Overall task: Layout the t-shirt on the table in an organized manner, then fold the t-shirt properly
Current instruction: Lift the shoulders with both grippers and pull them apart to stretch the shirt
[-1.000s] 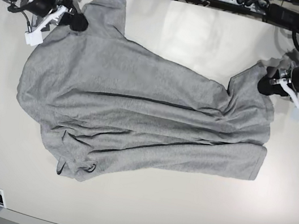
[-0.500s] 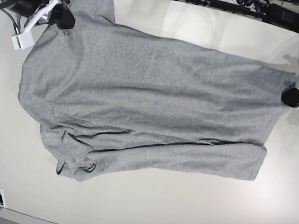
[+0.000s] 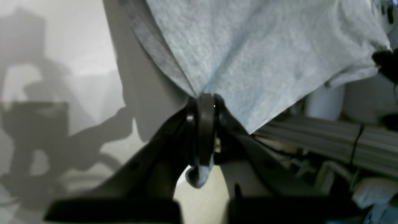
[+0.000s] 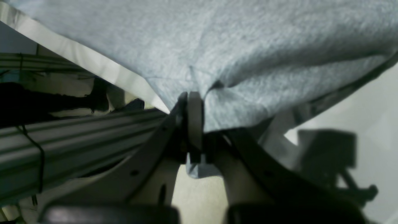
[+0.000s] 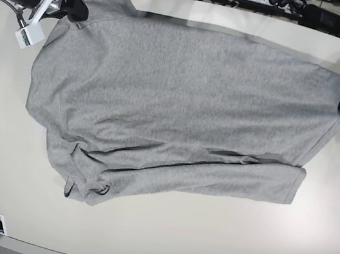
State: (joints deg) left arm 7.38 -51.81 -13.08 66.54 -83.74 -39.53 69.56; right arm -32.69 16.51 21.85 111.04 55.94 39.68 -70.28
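One t-shirt (image 5: 179, 109) lies spread across the single table (image 5: 201, 250), plain grey side up, its far edge held between two grippers while the near part rests on the tabletop with a few creases. The left gripper (image 3: 202, 102) has its jaws pressed together on a pinch of the shirt's fabric at the base view's right. The right gripper (image 4: 192, 99) likewise pinches a fold of the shirt at that view's upper left.
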